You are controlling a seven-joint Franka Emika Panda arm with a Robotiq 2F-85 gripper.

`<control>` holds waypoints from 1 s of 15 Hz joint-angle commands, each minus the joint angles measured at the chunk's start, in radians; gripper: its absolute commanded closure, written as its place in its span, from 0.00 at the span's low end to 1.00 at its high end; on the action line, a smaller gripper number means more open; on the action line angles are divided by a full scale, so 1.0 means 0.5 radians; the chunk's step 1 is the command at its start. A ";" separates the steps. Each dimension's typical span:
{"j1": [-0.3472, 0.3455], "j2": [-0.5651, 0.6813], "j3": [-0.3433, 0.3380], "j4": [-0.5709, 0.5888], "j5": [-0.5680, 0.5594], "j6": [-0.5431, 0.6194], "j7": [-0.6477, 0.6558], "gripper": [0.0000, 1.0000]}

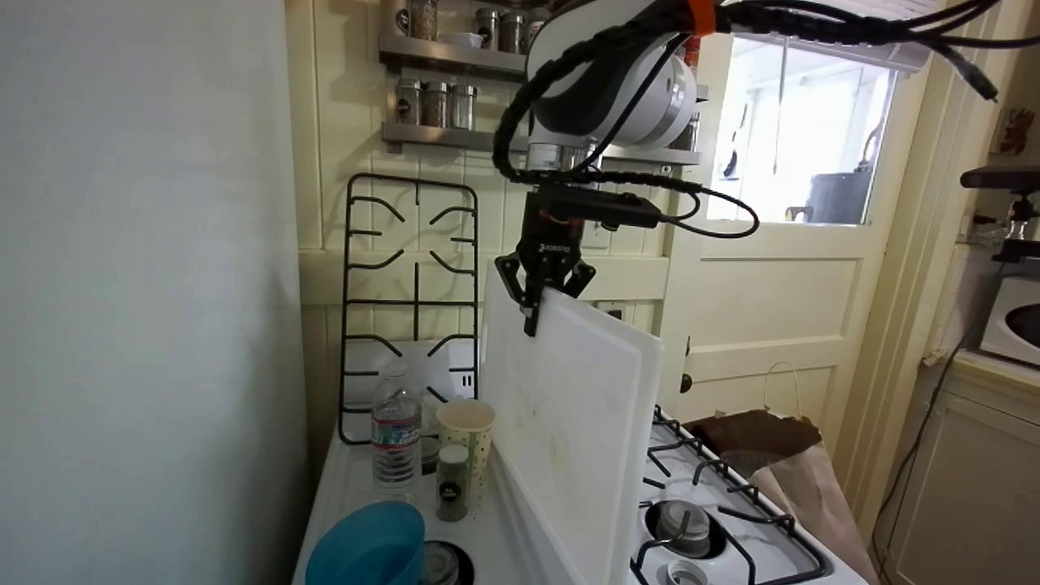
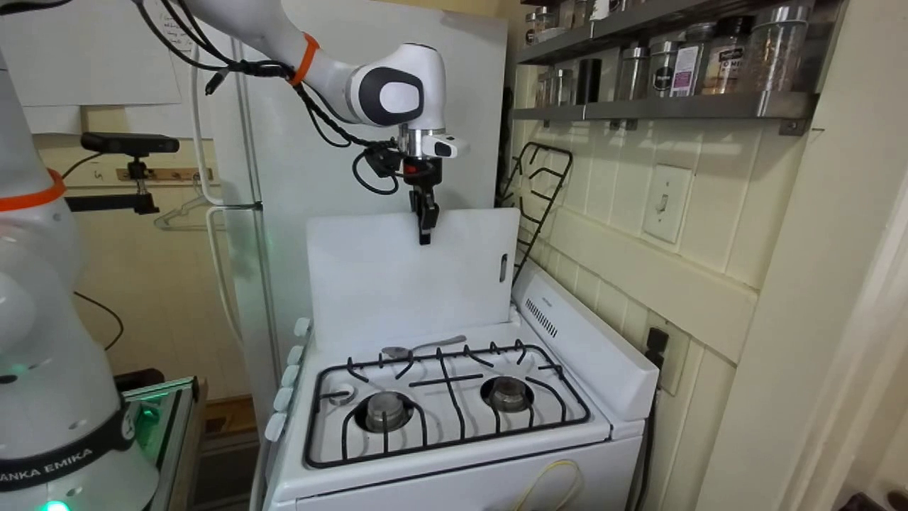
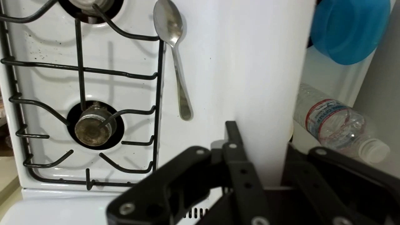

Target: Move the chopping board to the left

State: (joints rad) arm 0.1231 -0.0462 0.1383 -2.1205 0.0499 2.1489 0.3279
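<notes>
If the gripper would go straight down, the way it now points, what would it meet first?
The chopping board, whose top edge the gripper holds between its jaws. Going down would probably press the board toward the white stovetop below; whether the board's lower edge rests there, I cannot tell.

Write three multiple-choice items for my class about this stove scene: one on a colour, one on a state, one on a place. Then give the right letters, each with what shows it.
1. What colour is the bowl?
A) red
B) blue
C) yellow

2. What state is the gripper in?
A) wide open
B) shut on the bowl
C) shut on the board

3. Where is the spoon?
A) between the board and the flat grate
B) inside the bowl
C) in the gripper

Right letters:
1 B: its wall shows blue in the wrist view.
2 C: the board's top edge sits between its jaws.
3 A: the flat grate lies on one side of it, the board stands on the other.
</notes>
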 commanded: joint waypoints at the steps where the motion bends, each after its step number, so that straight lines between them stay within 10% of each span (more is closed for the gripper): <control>1: 0.001 0.000 -0.001 0.005 0.000 -0.007 0.000 0.84; 15: -0.160 -0.464 -0.032 0.000 -0.412 -0.321 0.459 0.96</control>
State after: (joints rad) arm 0.0539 -0.1747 0.0879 -2.1558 -0.0760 2.0837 0.4791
